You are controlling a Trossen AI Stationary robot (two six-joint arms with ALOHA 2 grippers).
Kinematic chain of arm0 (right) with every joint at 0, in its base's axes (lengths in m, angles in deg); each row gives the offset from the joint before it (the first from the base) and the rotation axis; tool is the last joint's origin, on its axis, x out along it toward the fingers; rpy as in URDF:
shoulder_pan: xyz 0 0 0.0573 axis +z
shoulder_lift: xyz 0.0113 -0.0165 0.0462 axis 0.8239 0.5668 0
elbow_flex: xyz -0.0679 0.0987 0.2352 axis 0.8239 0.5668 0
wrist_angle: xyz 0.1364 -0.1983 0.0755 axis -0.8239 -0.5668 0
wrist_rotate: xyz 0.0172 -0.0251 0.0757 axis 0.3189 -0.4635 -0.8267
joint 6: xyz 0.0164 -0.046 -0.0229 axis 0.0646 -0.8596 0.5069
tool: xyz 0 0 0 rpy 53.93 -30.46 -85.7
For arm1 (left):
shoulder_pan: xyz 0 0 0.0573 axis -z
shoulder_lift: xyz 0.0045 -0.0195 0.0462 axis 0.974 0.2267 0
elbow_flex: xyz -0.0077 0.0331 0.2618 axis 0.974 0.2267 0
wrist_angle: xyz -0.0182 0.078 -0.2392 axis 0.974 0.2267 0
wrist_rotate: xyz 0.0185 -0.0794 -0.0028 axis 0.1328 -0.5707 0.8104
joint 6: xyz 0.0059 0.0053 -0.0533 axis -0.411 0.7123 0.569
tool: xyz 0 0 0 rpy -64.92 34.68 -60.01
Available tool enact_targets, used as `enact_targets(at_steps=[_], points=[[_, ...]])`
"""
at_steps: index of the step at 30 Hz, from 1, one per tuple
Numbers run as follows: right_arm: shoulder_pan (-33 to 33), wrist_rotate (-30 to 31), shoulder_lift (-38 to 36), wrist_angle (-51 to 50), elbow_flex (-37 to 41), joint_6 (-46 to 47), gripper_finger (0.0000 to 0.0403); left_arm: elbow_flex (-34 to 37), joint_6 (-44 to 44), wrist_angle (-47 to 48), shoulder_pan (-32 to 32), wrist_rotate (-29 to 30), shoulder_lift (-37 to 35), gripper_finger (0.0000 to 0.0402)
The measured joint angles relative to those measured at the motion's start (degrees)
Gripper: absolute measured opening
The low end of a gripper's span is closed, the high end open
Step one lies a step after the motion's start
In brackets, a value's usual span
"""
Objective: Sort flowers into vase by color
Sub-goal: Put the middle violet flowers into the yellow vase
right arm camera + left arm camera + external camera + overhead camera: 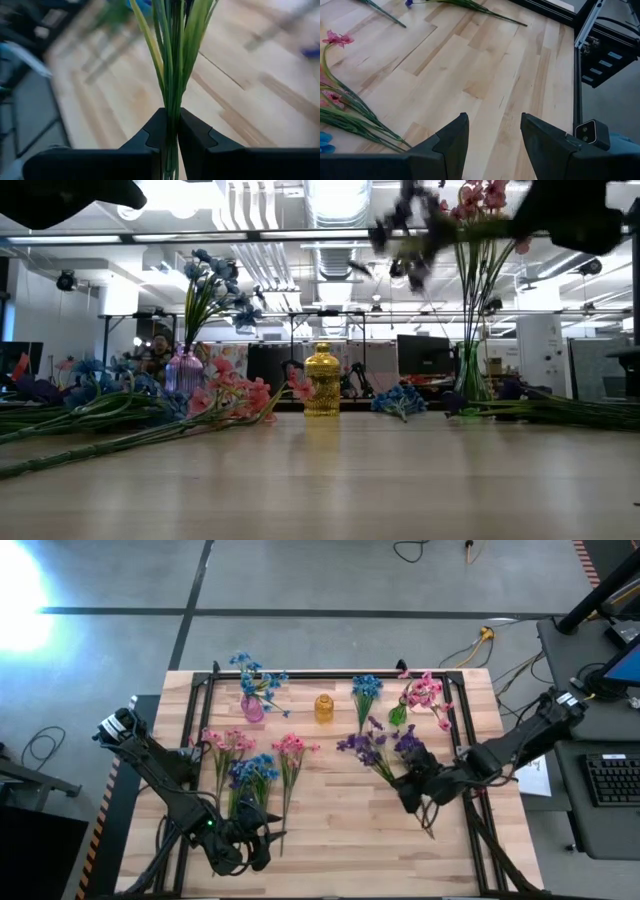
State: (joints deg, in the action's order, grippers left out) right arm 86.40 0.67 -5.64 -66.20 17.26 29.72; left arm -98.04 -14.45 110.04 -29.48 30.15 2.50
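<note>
Right gripper point(170, 131), clamped on the purple sprig's stems point(172, 55), has it mid-transfer, needing a vase toward twelve o'clock next; left gripper point(492, 132) waits open.

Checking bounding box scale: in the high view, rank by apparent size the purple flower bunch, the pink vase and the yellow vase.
1. Purple flower bunch, by far the largest, stems held in the right pincer.
2. Pink vase and yellow vase: about alike seen from above; I would not rank them.
</note>
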Motion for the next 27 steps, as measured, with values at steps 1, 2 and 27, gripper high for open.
enact_targets(at_steps=[1, 2, 27], points=[[0.2, 1.0, 0.0, 2.6, 0.0, -2.0, 0.0033, 0.0, 0.0, 0.0, 0.0, 0.0, 0.0, 0.0168], [0.4, 1.9, 0.2, 5.3, 0.0, -4.4, 0.0033, 0.0, 0.0, 0.0, 0.0, 0.0, 0.0, 0.0168], [-13.1, 24.0, 23.9, 74.5, 0.1, -64.1, 0.0034, 0.0, -20.5, -6.9, -1.5, 6.1, 0.0, 0.0168]])
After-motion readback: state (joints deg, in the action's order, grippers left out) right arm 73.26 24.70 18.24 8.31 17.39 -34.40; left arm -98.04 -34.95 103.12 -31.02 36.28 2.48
